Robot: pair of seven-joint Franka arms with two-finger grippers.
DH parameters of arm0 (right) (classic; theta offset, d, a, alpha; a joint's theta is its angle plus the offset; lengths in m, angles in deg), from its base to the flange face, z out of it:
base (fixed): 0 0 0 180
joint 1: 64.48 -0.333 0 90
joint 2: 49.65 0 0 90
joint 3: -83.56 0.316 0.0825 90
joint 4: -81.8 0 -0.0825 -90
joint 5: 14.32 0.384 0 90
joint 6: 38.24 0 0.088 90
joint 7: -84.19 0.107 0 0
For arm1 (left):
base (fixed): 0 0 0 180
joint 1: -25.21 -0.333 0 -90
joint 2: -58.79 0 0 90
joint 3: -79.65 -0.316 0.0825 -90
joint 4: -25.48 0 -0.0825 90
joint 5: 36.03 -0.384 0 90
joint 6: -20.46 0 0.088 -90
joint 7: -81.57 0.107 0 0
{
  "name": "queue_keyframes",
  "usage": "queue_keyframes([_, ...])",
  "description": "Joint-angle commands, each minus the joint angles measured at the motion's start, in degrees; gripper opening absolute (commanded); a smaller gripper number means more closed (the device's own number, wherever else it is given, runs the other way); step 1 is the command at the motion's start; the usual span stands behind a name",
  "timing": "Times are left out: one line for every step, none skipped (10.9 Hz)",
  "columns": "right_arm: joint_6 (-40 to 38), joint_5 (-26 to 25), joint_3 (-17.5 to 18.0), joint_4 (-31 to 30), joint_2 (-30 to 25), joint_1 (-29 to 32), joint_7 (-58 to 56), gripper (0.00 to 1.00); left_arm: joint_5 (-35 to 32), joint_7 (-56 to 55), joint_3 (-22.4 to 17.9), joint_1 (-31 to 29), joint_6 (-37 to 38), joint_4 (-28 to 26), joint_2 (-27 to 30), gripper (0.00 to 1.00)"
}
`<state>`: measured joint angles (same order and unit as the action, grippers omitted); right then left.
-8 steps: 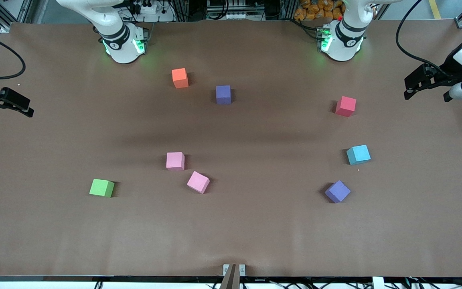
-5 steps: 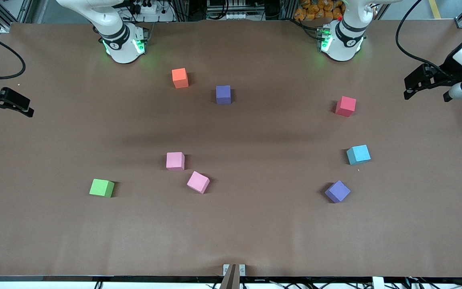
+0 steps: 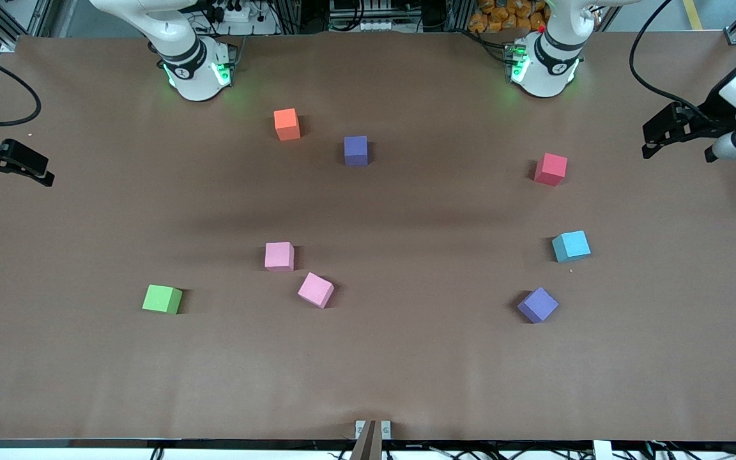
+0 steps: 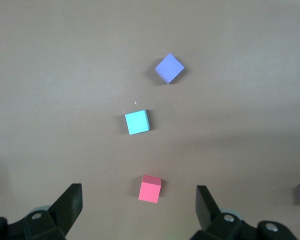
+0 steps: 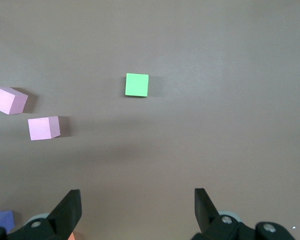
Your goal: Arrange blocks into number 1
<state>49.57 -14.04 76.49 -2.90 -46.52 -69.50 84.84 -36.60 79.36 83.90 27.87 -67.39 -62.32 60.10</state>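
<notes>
Loose on the brown table lie a cyan block, a purple block nearer the camera, and a second purple block up by the bases. Two pink blocks sit mid-table, with a green block toward the right arm's end. My left gripper hangs open and empty over the left arm's end of the table, and its wrist view shows the cyan block and a purple block. My right gripper hangs open and empty over the right arm's end, looking at the green block.
An orange cube sits beside the purple block near the bases. A red cube lies farther from the camera than the cyan block, and shows between the left gripper's fingers far below. Cables trail at both ends of the table.
</notes>
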Motion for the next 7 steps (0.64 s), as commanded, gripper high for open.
queue_keyframes([-0.89,-0.28,0.39,0.41,-0.33,0.19,0.32,1.0,0.48,0.02,0.06,-0.9,0.39,-0.36,-1.9,1.0])
queue_keyframes([-0.89,-0.28,0.39,0.41,-0.33,0.19,0.32,1.0,0.39,-2.95,0.14,-1.16,-0.83,-0.36,-4.27,1.0])
queue_keyframes([-0.98,-0.28,0.39,0.41,-0.33,0.19,0.32,1.0,-0.22,-5.59,0.06,-0.99,-1.19,-0.62,-7.08,1.0])
queue_keyframes([-1.24,-0.19,0.39,0.41,-0.33,0.1,0.41,1.0,-1.18,-6.31,0.23,-1.16,-1.54,-0.62,-9.37,1.0])
queue_keyframes([-1.24,-0.28,0.74,0.5,-0.33,-0.34,0.76,1.0,-1.1,-6.32,0.15,-1.51,-3.28,-0.97,-10.61,1.0])
queue_keyframes([-1.33,-0.28,0.74,0.41,-0.41,-0.34,0.93,1.0,-0.76,-6.23,0.23,-2.82,-5.65,-2.8,-11.23,1.0])
queue_keyframes([-1.33,-0.28,0.74,0.41,-0.33,-0.34,0.94,1.0,-0.67,-6.05,0.23,-3.18,-9.24,-6.48,-11.07,1.0])
